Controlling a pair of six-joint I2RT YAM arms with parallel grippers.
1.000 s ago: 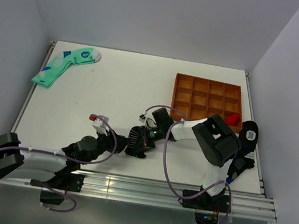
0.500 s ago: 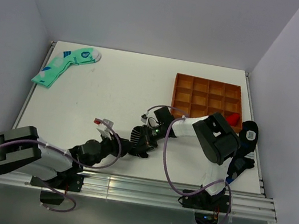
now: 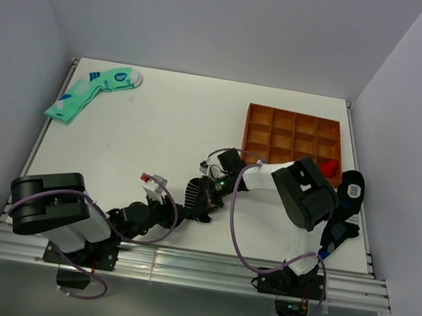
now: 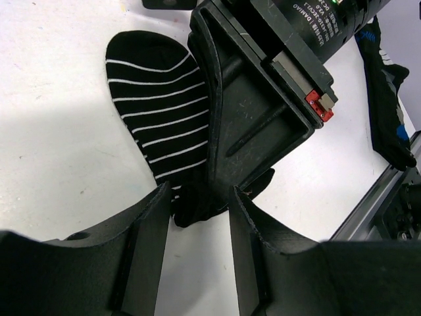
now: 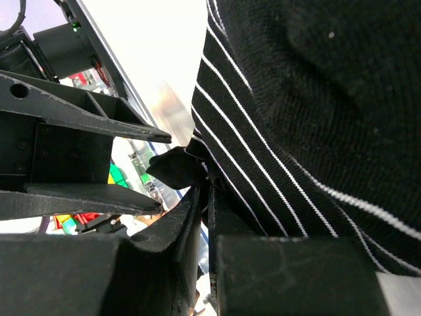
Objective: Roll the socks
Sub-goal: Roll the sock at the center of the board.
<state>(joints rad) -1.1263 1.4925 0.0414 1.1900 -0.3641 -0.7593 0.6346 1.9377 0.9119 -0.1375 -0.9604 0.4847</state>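
Observation:
A black sock with thin white stripes (image 4: 158,112) lies flat on the white table, its bunched end (image 4: 197,204) nearest my left gripper. My right gripper (image 5: 205,191) is shut on that bunched edge of the sock (image 5: 289,125), and its black body (image 4: 263,99) lies over the sock's right side. My left gripper (image 4: 197,197) is open, with its fingertips either side of the bunched end and bare table between the fingers. From above, both grippers meet at the sock (image 3: 196,207) near the table's front middle; left gripper (image 3: 177,201), right gripper (image 3: 203,193).
An orange compartment tray (image 3: 295,122) with a red item (image 3: 328,166) sits at the back right. Mint-green socks (image 3: 92,92) lie at the back left. A dark sock with blue marks (image 3: 350,191) lies by the right edge. The metal rail (image 3: 192,265) runs along the front.
My left arm has folded in and its gripper has slid right, up to the sock's bunched end. My right gripper stays shut on the sock, hardly moved.

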